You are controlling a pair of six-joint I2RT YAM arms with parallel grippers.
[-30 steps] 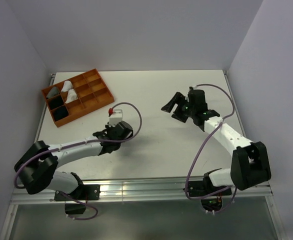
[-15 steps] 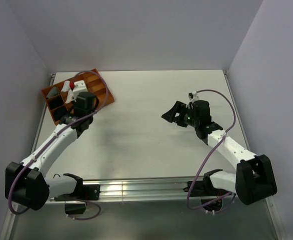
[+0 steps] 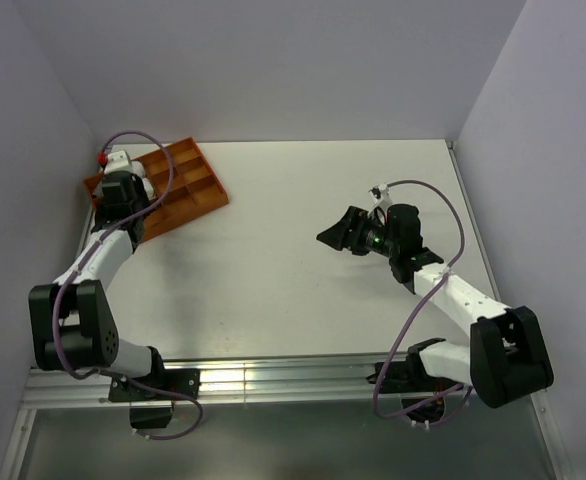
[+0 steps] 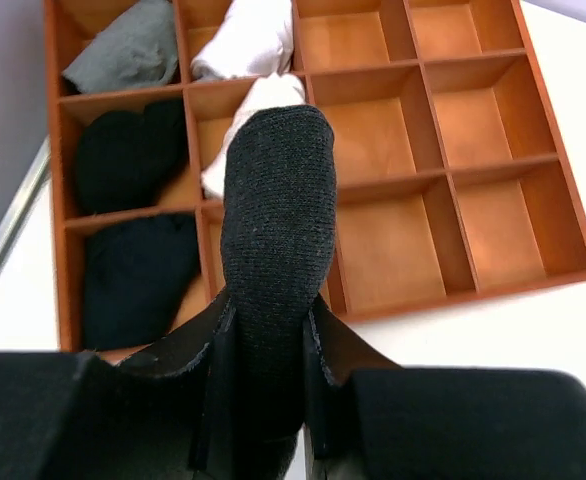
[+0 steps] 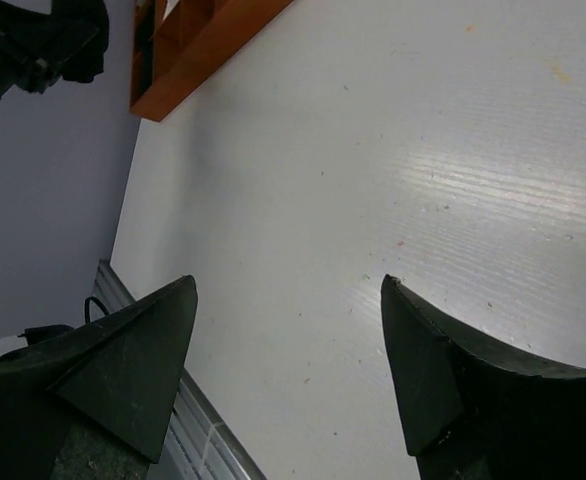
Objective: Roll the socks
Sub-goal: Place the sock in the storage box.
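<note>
3 pale lilac walls [image 3: 273, 70] box in my white desk [image 3: 293, 270], which shows a soft sheen and faint specks (right wrist view). At its far-left corner sits the orange divided tray [image 3: 195, 190]. My left gripper [image 4: 268, 325] is clamped on a dark rolled sock [image 4: 278, 190] above the tray's left compartments. My right gripper [image 5: 288, 290] gapes wide over the desk's middle-right.

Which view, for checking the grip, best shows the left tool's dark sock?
Left wrist: the dark grey sock is central, clamped in the left tool above the orange divider tray. Top external hides it beneath the arm; right wrist shows just the tray's corner and the left arm's dark end.
</note>
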